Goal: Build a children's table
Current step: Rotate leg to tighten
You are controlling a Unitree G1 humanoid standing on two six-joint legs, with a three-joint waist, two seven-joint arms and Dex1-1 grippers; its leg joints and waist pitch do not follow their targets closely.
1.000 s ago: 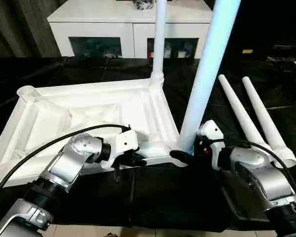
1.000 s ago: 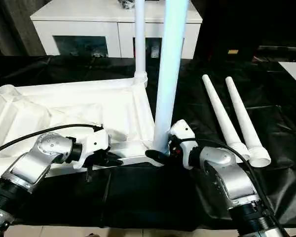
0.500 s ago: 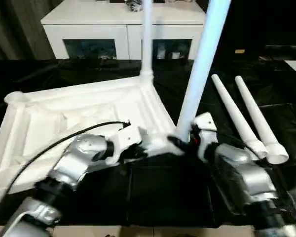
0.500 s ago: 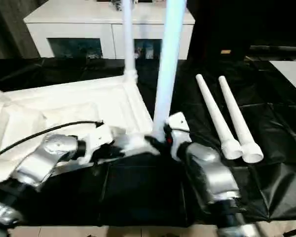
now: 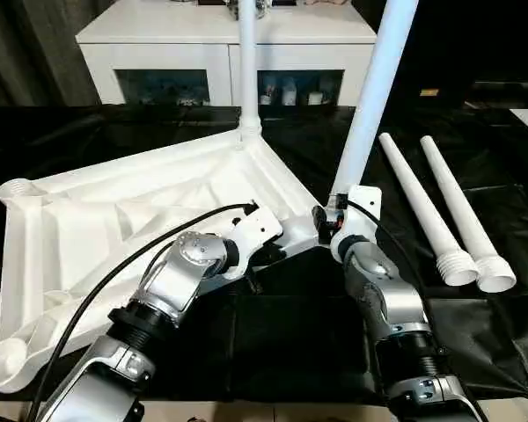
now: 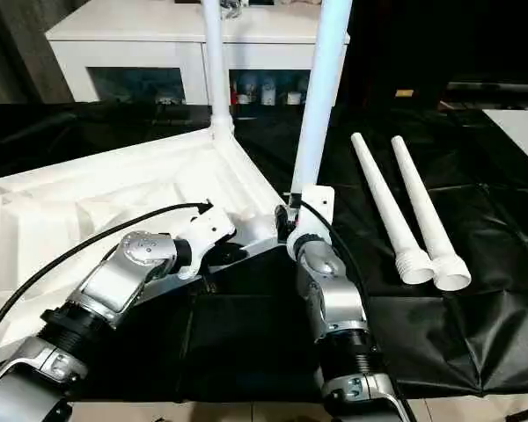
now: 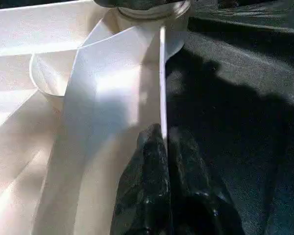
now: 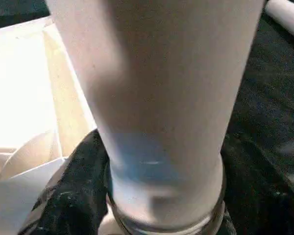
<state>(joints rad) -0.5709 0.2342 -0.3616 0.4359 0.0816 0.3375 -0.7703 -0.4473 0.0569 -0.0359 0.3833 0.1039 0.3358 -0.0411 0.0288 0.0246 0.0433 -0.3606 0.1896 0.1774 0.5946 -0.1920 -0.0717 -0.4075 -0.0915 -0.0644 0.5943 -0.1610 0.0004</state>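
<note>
My right gripper (image 8: 152,205) clasps the base of the near leg (image 5: 374,97), which rises at a slant from the tabletop (image 5: 114,220) corner socket between my fingers. My left gripper (image 7: 164,196) is pinched narrow on the tabletop's rim just beside that socket. How fully the thread is seated, I can't quite tell.

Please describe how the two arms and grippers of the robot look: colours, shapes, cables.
Both forearms are silver, rounded metal segments with black ribbed rings near the elbow. Each carries a white wrist housing. A black cable loops along the left arm. The left gripper has glossy black fingers; the right gripper has black fingers too, with a thin black cable at its wrist.
</note>
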